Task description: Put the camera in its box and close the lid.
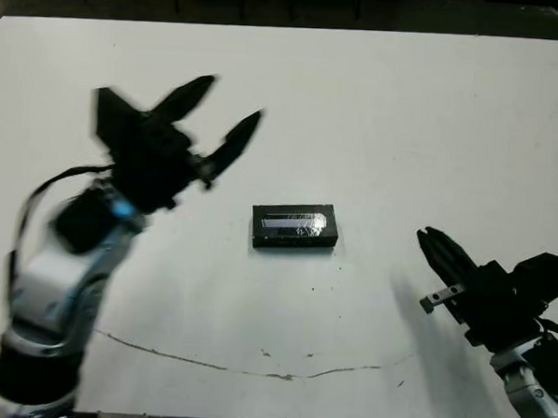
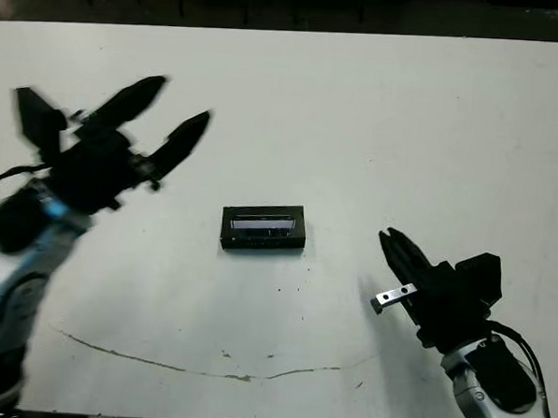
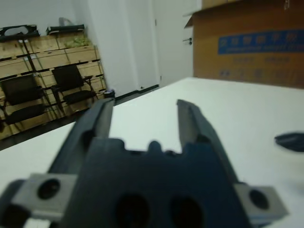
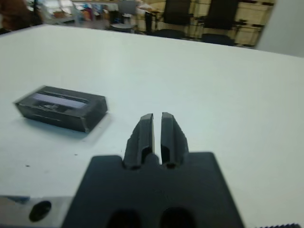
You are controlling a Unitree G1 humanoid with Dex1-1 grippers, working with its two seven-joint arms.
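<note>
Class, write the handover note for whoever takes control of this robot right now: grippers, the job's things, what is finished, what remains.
Left gripper: open, empty, raised over the table to the box's left.
Right gripper: shut, empty, low to the box's right.
Box: mid-table, lid on, touched by neither gripper.
Camera: not visible, presumably inside.
Done: the lid looks closed.
Left: nothing apparent; check the lid sits flush.

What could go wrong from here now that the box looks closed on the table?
The lid sits on the box, but whether it is fully seated cannot be told; it might lift later. The left gripper is open and blurred in the picture, raised above the table; a careless swing could clip the box. The right gripper, shut, points toward it too.
</note>
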